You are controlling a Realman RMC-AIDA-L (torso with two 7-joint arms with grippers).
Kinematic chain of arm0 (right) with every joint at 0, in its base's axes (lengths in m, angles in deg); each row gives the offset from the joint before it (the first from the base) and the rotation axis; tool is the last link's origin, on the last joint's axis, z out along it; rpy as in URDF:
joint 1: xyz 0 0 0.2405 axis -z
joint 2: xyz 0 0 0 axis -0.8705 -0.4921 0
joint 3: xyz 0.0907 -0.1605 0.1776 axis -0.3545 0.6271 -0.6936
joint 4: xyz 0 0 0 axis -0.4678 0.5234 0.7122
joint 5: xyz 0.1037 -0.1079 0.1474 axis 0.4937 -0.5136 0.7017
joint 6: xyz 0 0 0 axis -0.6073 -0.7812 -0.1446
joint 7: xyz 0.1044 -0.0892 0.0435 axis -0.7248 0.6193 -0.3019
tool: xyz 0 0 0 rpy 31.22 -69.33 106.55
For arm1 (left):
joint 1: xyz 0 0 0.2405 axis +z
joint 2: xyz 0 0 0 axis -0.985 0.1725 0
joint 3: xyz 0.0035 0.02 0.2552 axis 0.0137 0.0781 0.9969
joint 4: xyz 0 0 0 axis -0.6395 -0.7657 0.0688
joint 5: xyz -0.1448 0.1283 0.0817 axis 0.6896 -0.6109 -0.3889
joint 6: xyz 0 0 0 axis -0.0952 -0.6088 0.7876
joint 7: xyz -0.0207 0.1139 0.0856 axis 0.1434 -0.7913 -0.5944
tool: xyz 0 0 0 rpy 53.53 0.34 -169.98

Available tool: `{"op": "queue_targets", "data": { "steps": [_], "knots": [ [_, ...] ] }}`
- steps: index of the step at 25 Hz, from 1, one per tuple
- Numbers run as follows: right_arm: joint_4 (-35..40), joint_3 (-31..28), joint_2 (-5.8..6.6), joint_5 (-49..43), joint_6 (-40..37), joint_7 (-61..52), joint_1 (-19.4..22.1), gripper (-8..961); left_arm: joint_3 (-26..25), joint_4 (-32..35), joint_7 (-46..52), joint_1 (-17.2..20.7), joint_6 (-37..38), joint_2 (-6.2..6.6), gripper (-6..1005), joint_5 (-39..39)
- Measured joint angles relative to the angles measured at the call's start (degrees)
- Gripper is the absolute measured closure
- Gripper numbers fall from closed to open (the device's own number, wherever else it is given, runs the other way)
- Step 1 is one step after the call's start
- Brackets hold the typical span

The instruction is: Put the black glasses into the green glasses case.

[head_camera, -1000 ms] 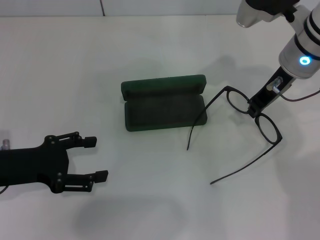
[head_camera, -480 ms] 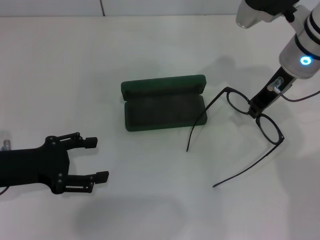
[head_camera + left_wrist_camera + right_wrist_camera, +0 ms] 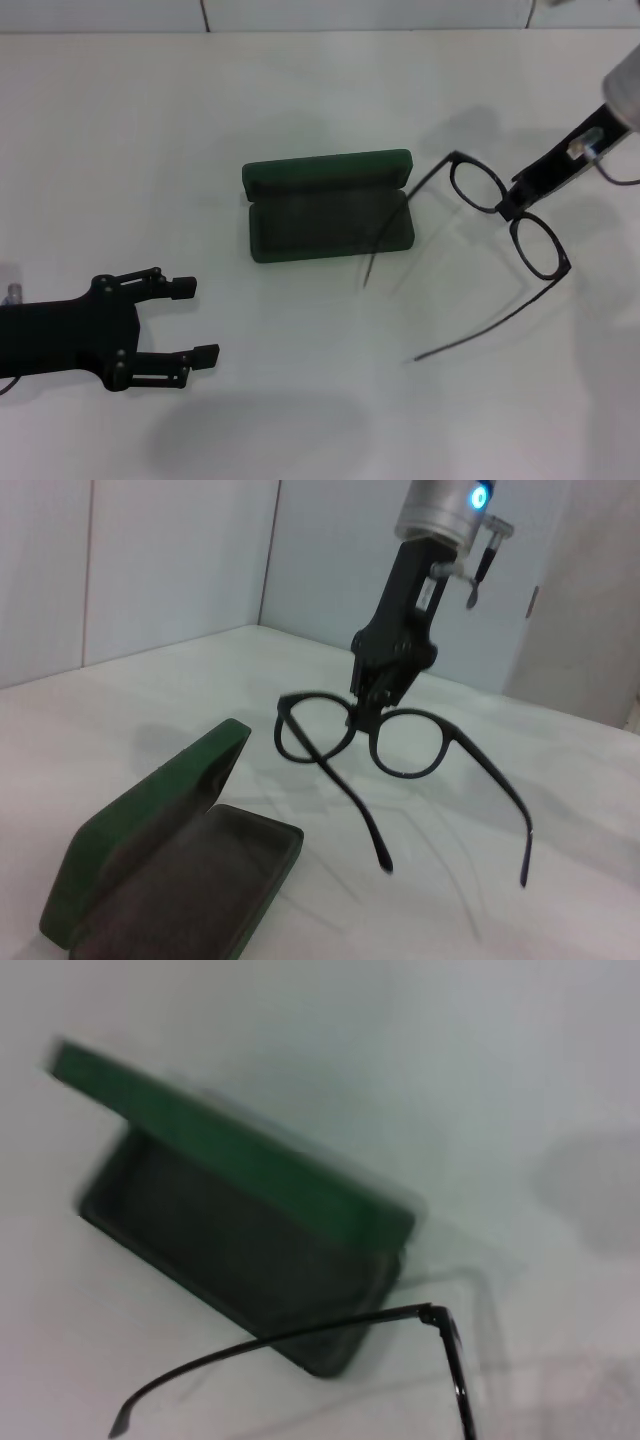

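Observation:
The black glasses [image 3: 541, 246] hang tilted above the table to the right of the green glasses case [image 3: 325, 222]. My right gripper [image 3: 507, 205] is shut on their bridge. Their temple arms are unfolded, and one crosses over the case's right end. The case lies open at the table's middle, lid up toward the far side and dark lining showing. In the left wrist view the glasses [image 3: 405, 742] hang from the right gripper [image 3: 368, 712] beyond the case [image 3: 170, 865]. The right wrist view shows the case [image 3: 250, 1230] and one temple arm [image 3: 300, 1335]. My left gripper [image 3: 195, 320] rests open at the near left.
The white table [image 3: 300, 400] carries nothing else, and the back wall's edge runs along its far side.
The right arm has risen and drawn back to the right, lifting the glasses off the table; their shadows now lie apart from the temple arms. The left arm has not moved.

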Motion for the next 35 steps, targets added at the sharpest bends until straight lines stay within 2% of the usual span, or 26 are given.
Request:
{"op": "queue_targets", "data": {
  "steps": [2, 5, 10, 13, 16, 19, 24, 28, 31, 35],
  "knots": [
    [0.0, -4.4, 0.46, 1.2, -1.9, 1.9, 0.4, 884, 0.0, 0.0, 0.1, 0.0, 0.0, -0.06, 109, 0.1],
    [0.0, -8.9, 1.86, 4.9, -4.1, 4.2, 1.7, 884, 0.0, 0.0, 1.3, 0.0, 0.2, -0.13, 109, 0.1],
    [-0.5, -10.7, 4.9, 18.2, -3.6, 7.1, 6.2, 884, -0.1, 0.0, 4.2, -0.6, 0.3, -0.12, 109, 0.2],
    [-1.4, -11.2, 5.63, 25.6, -2.1, 9.6, 8.8, 884, -0.1, 0.0, 4.4, -0.9, 0.5, -0.28, 109, 0.2],
    [-2.0, -11.2, 5.12, 30.2, 0.1, 13.5, 10.8, 884, -0.1, -0.2, 4.4, -1.0, 0.6, -0.47, 109, 0.2],
    [-3.2, -11.2, 3.41, 33.5, 2.5, 19.7, 12.2, 884, -0.1, -2.0, 4.4, -1.8, 0.8, -0.59, 109, 0.2],
    [-7.5, -11.1, -0.07, 44.2, 4.5, 38.1, 13.3, 884, -0.1, -7.1, 4.0, -4.4, 3.4, -0.33, 109, 0.2],
    [-10.3, -11.0, -0.33, 48.7, 4.8, 43.6, 13.0, 884, 1.0, -9.9, 3.3, -6.9, 5.5, -0.79, 135, 0.3],
    [-12.5, -10.9, -0.13, 51.2, 4.9, 48.2, 12.4, 884, 1.1, -12.6, 1.9, -8.7, 5.1, -1.61, 173, 0.2],
    [-13.0, -10.8, -0.23, 51.7, 4.8, 53.1, 12.5, 884, 0.2, -17.1, -0.7, -11.4, 4.6, -2.58, 339, 0.6]
  ]
}}
